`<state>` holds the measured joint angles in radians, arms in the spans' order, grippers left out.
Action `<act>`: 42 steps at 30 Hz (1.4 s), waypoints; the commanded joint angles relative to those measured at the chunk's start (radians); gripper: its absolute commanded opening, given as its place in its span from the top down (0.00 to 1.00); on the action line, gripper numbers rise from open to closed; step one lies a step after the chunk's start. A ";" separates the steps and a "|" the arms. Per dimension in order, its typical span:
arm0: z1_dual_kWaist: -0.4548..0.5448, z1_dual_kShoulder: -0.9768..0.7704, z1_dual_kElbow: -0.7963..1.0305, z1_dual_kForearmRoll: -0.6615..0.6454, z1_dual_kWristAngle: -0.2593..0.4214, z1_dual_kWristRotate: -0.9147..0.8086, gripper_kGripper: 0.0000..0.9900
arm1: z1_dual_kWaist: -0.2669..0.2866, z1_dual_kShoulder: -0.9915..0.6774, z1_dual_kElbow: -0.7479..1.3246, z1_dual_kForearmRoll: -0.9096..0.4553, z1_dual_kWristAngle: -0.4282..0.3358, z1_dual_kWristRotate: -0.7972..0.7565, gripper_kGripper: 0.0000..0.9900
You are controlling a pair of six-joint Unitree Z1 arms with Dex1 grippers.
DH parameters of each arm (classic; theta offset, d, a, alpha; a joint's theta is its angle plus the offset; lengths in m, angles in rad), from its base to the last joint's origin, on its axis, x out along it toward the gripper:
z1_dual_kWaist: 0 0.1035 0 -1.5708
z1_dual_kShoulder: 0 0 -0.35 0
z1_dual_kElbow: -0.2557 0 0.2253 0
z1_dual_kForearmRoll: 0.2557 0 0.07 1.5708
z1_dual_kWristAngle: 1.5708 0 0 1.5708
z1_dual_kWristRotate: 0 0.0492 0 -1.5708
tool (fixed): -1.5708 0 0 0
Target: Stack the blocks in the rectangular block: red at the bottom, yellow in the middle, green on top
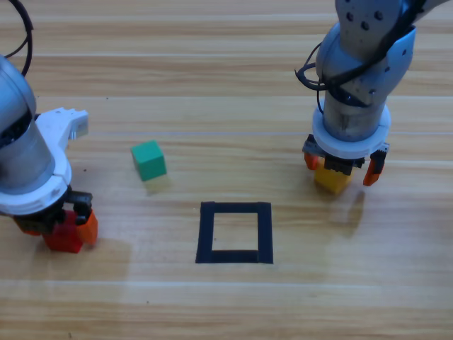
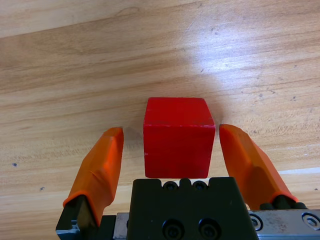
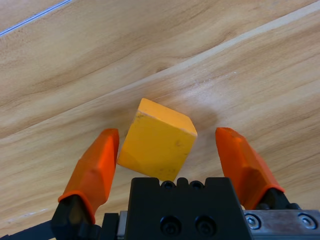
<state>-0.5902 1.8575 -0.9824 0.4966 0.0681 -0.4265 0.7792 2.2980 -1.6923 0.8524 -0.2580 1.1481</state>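
Red cube [image 2: 178, 136] (unclamped) between fingers [image 2: 97, 170]

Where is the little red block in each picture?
High view: the red cube sits at the far lower left, between the left gripper's orange jaws.
Left wrist view: the red cube fills the middle, between the open jaws with gaps on both sides.
Right wrist view: not in it; only the yellow cube shows there.
Shared landmark: the left gripper's orange jaws beside the cube.

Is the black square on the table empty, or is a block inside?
Empty. Only bare wood shows inside the flat black tape square outline; no cube sits in it.
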 commanded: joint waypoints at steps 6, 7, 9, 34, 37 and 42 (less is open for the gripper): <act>0.010 0.035 0.037 -0.047 0.018 0.009 0.45 | -0.038 -0.002 0.060 -0.055 0.008 -0.079 0.99; 0.010 0.034 0.036 -0.046 0.024 0.011 0.53 | -0.038 -0.025 0.066 -0.053 0.011 -0.108 0.99; 0.010 0.029 0.034 -0.041 0.030 0.012 0.70 | -0.038 -0.091 0.091 -0.053 0.037 -0.169 0.99; -0.296 0.235 -0.361 0.112 0.009 -0.101 0.88 | -0.052 -0.336 0.152 0.050 0.229 -0.579 0.99; -0.329 0.261 -0.398 0.123 0.006 -0.093 0.88 | -0.052 -0.333 0.151 0.050 0.230 -0.585 0.99; -0.358 0.295 -0.455 0.146 0.006 -0.095 0.88 | -0.052 -0.308 0.143 0.050 0.230 -0.590 0.99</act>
<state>-0.9018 2.0913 -1.4180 0.6283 0.0823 -0.5245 0.7503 1.9416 -1.5611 0.8899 -0.0394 0.5689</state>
